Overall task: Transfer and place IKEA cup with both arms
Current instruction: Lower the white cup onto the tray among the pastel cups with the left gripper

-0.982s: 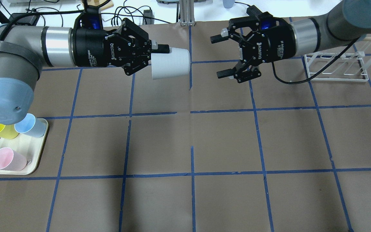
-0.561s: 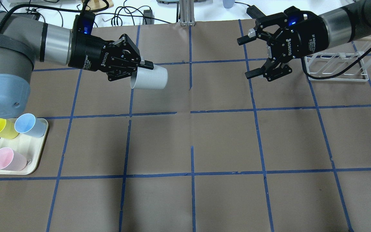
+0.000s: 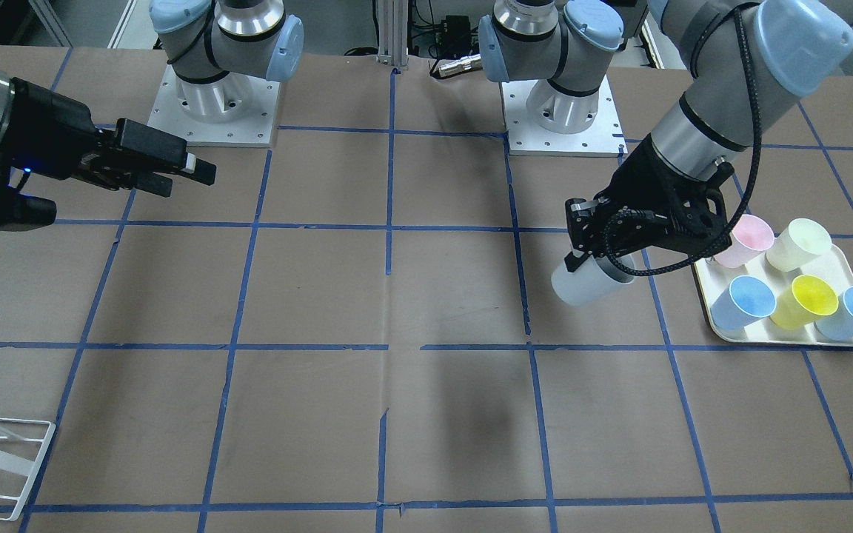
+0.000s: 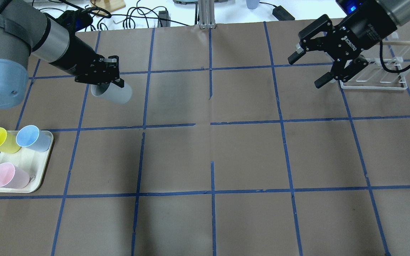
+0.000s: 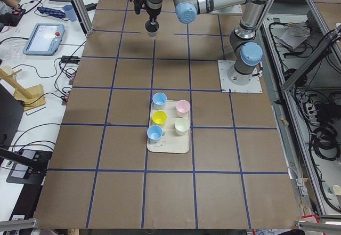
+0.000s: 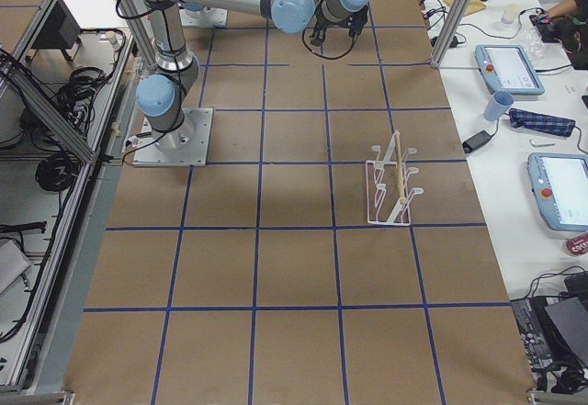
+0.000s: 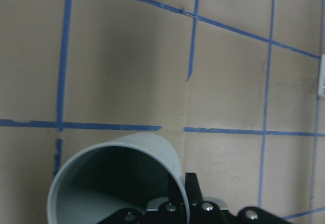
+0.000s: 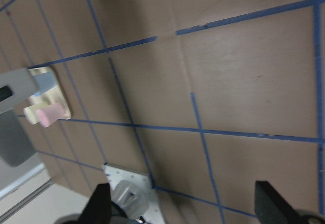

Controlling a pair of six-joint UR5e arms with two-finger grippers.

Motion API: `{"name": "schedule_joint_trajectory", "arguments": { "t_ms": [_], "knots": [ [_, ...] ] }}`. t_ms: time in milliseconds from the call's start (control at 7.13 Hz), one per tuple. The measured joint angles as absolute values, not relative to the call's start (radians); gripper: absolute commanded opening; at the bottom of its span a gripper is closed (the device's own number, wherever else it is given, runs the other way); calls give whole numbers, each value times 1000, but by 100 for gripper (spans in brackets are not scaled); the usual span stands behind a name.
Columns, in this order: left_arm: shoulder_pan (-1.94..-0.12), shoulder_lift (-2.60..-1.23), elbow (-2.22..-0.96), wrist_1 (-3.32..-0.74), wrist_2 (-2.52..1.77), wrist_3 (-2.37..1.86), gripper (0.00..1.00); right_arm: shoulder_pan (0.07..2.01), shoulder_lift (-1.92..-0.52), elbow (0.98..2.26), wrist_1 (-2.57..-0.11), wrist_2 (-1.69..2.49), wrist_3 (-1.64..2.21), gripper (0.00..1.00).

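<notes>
The plain pale grey-white tapered plastic cup (image 4: 115, 94) hangs tilted over the far left of the brown, blue-gridded table (image 4: 247, 153), its rim pinched by the black left gripper (image 4: 112, 84). The black right gripper (image 4: 305, 72), marked ROBOTIQ, is spread wide at far right, beside a white wire rack (image 4: 372, 88). The two grippers are well apart.

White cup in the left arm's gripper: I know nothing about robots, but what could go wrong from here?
1. The left gripper pinches the IKEA cup only at its rim, and the cup hangs tilted above the table. It might slip or twist out of that small grip.
2. The right gripper is open but far off, beside the white wire rack. Moving away after the hand-over, it might clip the rack.
</notes>
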State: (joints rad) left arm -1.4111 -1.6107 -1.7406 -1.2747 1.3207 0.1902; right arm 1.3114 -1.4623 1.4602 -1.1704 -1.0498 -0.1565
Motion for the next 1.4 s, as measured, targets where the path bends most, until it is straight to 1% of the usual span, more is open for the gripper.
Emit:
{"name": "schedule_joint_trajectory", "arguments": {
  "t_ms": [140, 421, 561, 841, 982, 1262, 1402],
  "knots": [
    [-1370, -1615, -1738, -1278, 1434, 318, 0, 1336, -1480, 1461, -1232, -1180, -76, 100],
    [-1208, -1623, -1745, -1286, 1582, 557, 0, 1449, -1512, 1472, -1337, -1412, 62, 100],
    [-1116, -1626, -1750, -1287, 1623, 674, 0, 1504, -1535, 1500, -1388, -1498, 108, 100],
    [-937, -1639, -1754, -1279, 1663, 865, 0, 1552, -1586, 1598, -1530, -1560, 134, 100],
    [-848, -1656, -1751, -1266, 1670, 982, 2, 1555, -1603, 1632, -1584, -1567, 128, 100],
    [-706, -1698, -1753, -1209, 1669, 1189, 1, 1554, -1629, 1649, -1610, -1569, 104, 100],
    [-658, -1722, -1748, -1194, 1667, 1278, 2, 1554, -1639, 1652, -1613, -1568, 98, 100]
  ]
}}
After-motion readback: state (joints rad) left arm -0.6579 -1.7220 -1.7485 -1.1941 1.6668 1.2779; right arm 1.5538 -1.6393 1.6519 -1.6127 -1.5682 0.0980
